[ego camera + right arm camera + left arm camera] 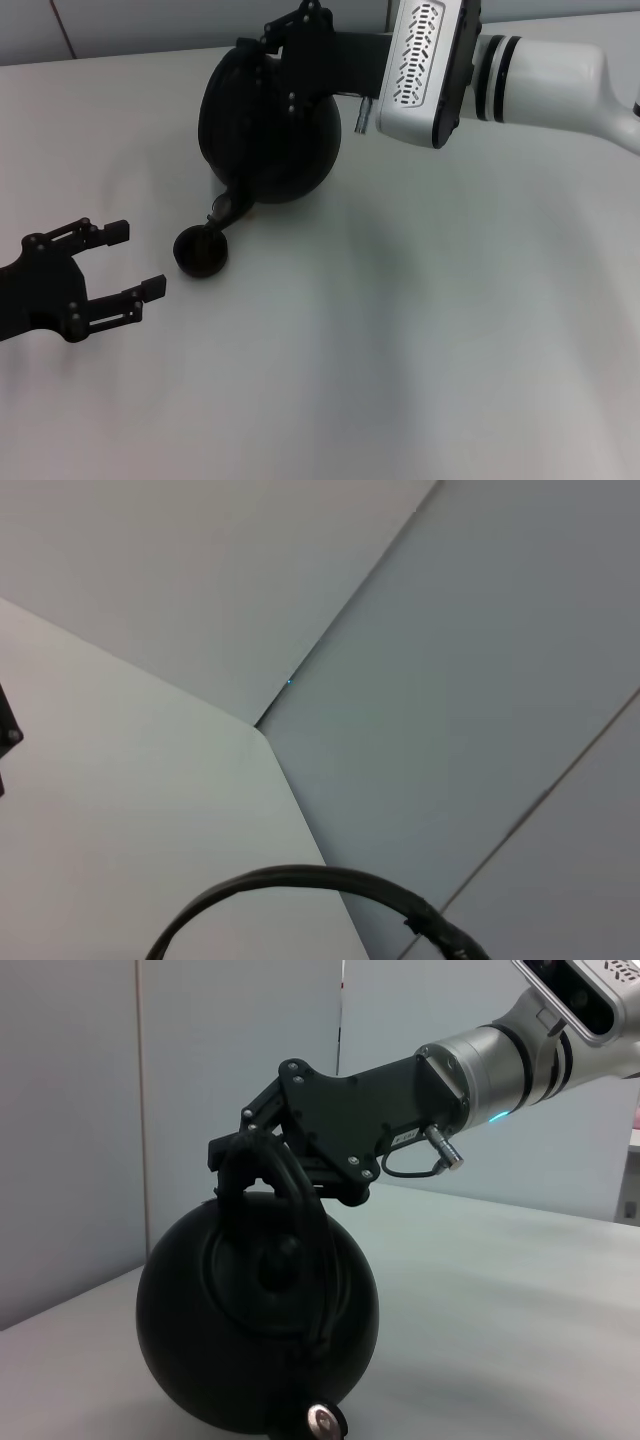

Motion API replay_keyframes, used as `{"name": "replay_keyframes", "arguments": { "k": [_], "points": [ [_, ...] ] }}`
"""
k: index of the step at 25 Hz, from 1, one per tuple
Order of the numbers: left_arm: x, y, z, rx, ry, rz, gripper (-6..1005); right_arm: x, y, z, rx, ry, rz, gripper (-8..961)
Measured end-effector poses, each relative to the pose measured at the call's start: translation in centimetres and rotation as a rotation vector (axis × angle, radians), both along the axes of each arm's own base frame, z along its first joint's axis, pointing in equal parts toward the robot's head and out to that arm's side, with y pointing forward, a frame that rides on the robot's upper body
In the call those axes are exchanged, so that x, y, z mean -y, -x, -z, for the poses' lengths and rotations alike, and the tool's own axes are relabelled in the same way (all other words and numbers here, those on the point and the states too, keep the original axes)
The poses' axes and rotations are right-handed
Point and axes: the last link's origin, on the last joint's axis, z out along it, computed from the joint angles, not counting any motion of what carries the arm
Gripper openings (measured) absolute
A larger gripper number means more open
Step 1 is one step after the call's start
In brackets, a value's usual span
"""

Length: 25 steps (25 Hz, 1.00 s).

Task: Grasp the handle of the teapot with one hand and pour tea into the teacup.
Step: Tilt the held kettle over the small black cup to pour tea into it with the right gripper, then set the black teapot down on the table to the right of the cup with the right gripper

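The matte-black teapot [262, 135] is lifted and tilted, its short spout [228, 208] pointing down just above the tiny dark teacup [201, 250] on the white table. My right gripper [288, 45] is shut on the arched handle [298, 1210] at its top; the left wrist view shows this grip [250, 1150] and the teapot [255, 1335] clearly. My left gripper [136, 260] is open and empty, low over the table just left of the teacup. I cannot see any tea flowing.
The white table [420, 330] stretches to the front and right. Grey walls stand behind it, with a table corner [255, 728] in the right wrist view. A black cable [300, 878] arcs close to the right wrist camera.
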Motion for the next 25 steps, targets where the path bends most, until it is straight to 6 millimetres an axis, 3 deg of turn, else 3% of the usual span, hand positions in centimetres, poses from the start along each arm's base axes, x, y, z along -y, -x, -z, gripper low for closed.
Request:
{"name": "replay_keyframes", "arguments": {
  "k": [18, 25],
  "points": [
    [-0.1, -0.1, 0.0, 0.001, 0.001, 0.002, 802, 0.5, -1.6, -1.8, -0.229, -0.043, 0.139, 90],
    [0.0, 0.0, 0.0, 0.003, 0.001, 0.001, 802, 0.7, -3.2, -2.7, -0.336, -0.040, 0.261, 90]
  ]
}}
